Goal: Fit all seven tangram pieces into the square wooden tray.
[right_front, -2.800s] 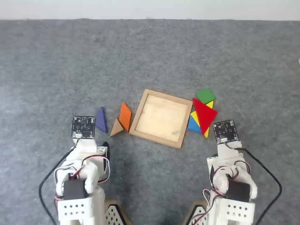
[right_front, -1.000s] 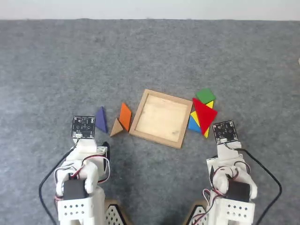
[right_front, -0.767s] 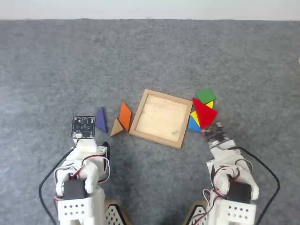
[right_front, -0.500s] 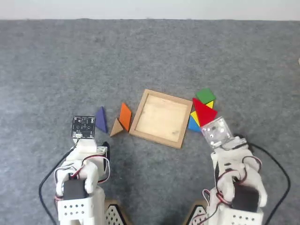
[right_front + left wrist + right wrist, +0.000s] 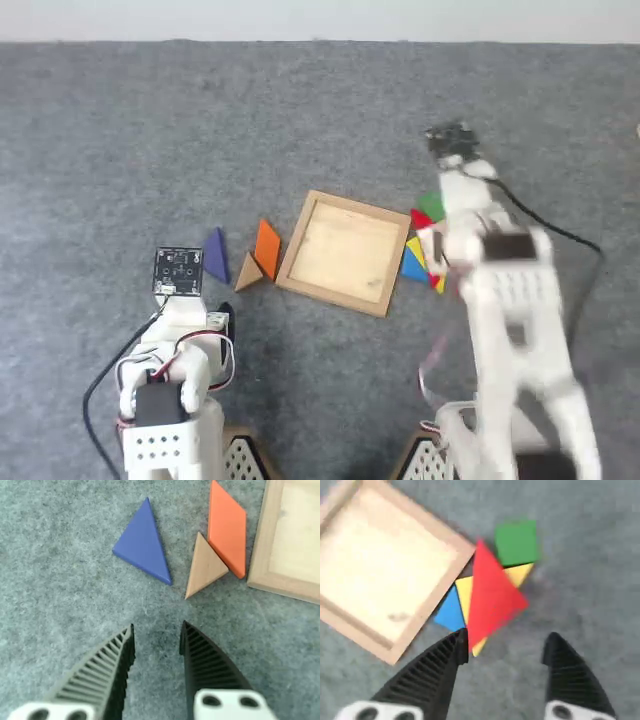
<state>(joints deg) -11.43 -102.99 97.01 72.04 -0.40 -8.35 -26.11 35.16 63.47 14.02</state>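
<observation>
The square wooden tray [image 5: 345,250] lies bare in the middle of the grey mat. To its left lie a blue triangle [image 5: 215,255], an orange parallelogram [image 5: 267,248] and a tan triangle [image 5: 248,270]. My left gripper [image 5: 156,626] stands open just short of the blue triangle [image 5: 142,542] and tan triangle [image 5: 205,567]. To the tray's right, a red triangle [image 5: 492,592] lies on top of a yellow piece [image 5: 466,591] and a blue piece [image 5: 450,612], beside a green square [image 5: 516,542]. My right gripper [image 5: 507,637] hangs open above this pile, holding nothing. The right arm [image 5: 495,270] covers part of the pile.
The grey mat reaches a pale strip at the far edge [image 5: 320,20]. Open mat lies beyond the tray and to both sides. The left arm's base [image 5: 165,420] stands at the near edge.
My right arm has risen from its rest by the near edge and swung forward over the pile right of the tray. The left arm and all pieces have stayed put.
</observation>
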